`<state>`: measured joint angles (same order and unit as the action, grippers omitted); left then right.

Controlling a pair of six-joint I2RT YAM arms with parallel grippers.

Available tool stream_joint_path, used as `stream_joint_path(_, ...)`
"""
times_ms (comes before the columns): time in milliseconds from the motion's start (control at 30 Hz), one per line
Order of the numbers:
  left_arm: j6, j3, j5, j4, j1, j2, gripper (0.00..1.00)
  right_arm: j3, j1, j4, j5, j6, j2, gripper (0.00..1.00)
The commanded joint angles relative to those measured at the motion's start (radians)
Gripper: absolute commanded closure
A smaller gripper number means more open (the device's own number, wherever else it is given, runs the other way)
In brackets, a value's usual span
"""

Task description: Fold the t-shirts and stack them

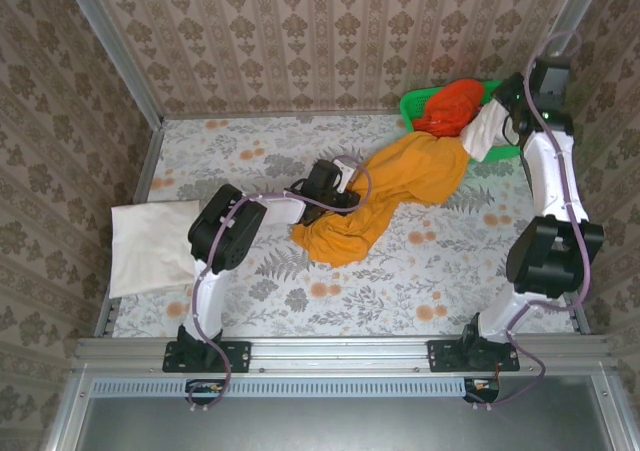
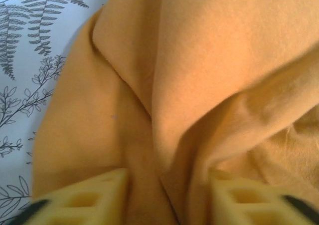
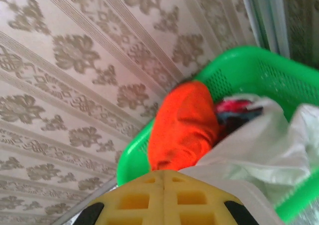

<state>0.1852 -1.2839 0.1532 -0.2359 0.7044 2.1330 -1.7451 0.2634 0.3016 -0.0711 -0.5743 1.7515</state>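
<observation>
The left claw [image 2: 168, 195], half spread astride a ridge of the amber-orange t-shirt [image 2: 209, 60], could be closed on doubled layers, whereby flattening is hindered.

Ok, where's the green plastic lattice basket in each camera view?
Top external: the green plastic lattice basket is at the upper right of the picture.
Right wrist: it runs from the lower middle up to the right edge.
Shared landmark: the red-orange fabric t-shirt heaped inside it.

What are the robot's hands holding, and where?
Right gripper pinches the white t-shirt by an edge. Left gripper straddles a fold of the orange t-shirt; grip unclear.
</observation>
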Motion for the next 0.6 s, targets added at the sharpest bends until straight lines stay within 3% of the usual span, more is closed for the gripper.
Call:
stream_joint_path(0,0.038,0.008,-0.006,-0.012,-0.008,0.018,0.87,-0.156,-0.005,0.023,0.007,0.062,0.11,1.0)
stream_joint_path(67,0.047,0.022,-0.005,-0.024,-0.01,0.006,1.0,-0.259,-0.007,0.025,0.014,0.078,0.19,1.0)
stream_joint_path(167,0.041,0.056,-0.009,-0.036,-0.013,-0.032,1.0,-0.313,-0.047,-0.064,0.063,0.194,0.266,1.0)
stream_joint_path(300,0.028,0.116,-0.018,-0.057,-0.013,-0.11,1.0,-0.472,-0.108,0.003,0.145,0.328,0.383,0.99)
stream_joint_path(333,0.027,0.135,-0.022,-0.061,-0.014,-0.134,1.0,-0.509,-0.118,0.018,0.151,0.353,0.416,0.86)
stream_joint_path(367,0.027,0.148,-0.027,-0.064,-0.013,-0.154,1.0,-0.544,-0.123,0.035,0.151,0.364,0.448,0.68)
stream_joint_path(400,0.027,0.163,-0.034,-0.067,-0.014,-0.178,1.0,-0.583,-0.128,0.063,0.155,0.372,0.482,0.41)
stream_joint_path(433,0.028,0.172,-0.041,-0.066,-0.014,-0.199,1.0,-0.616,-0.132,0.09,0.168,0.383,0.506,0.21)
stream_joint_path(500,0.029,0.187,-0.045,-0.059,-0.02,-0.233,1.0,-0.631,-0.142,0.125,0.184,0.4,0.521,0.07)
stream_joint_path(567,0.034,0.195,-0.044,-0.048,-0.028,-0.258,1.0,-0.571,-0.151,0.121,0.175,0.403,0.489,0.04)
